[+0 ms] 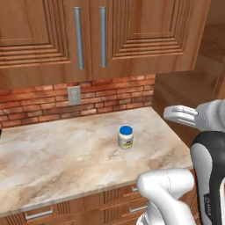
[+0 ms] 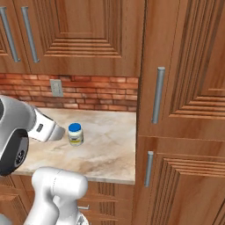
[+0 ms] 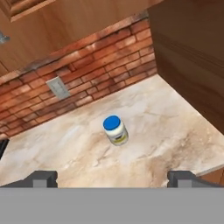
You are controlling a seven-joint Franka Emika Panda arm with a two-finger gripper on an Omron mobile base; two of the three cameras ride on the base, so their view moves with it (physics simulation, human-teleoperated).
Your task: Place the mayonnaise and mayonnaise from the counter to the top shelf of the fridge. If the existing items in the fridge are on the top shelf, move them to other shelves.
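Plainly visible: one mayonnaise jar (image 1: 125,137) (image 2: 75,134) (image 3: 115,130) standing upright on the beige marble tabletop (image 1: 57,162) (image 2: 110,154) (image 3: 65,153), blue lid up, yellowish label band around a creamy-white body. Set well out on the slab, between the brick backsplash (image 1: 88,103) (image 2: 96,94) (image 3: 87,74) and the front edge, toward the right end in the left base view. Nothing touching it.

Gripper (image 3: 113,178) hanging above and in front of the jar, well apart from it. Jaws spread wide and released, one dark fingertip (image 3: 41,178) at the lower left of the hand view, the other at the lower right, jar seen in the wide gap between them but farther off. Nothing held.

White arm rising at the lower right of the left base view and the lower left of the right base view, forearm reaching over the tabletop's front edge.

Grey wall outlet (image 1: 74,95) (image 2: 56,88) (image 3: 58,88) on the brick, up and left of the jar. Above the bricks, brown wooden upper cabinets (image 1: 52,35) (image 2: 79,35) with vertical steel bar handles (image 1: 78,37) (image 2: 29,34). Just right of the tabletop's end, a tall wooden cabinet (image 2: 184,114) (image 3: 192,57) with two steel handles, one above the other, in the right base view. Below the slab, wooden drawer fronts (image 1: 57,211) with a horizontal steel handle. Small dark object at the far left edge of the tabletop, cut off by the frame, too little showing to identify.
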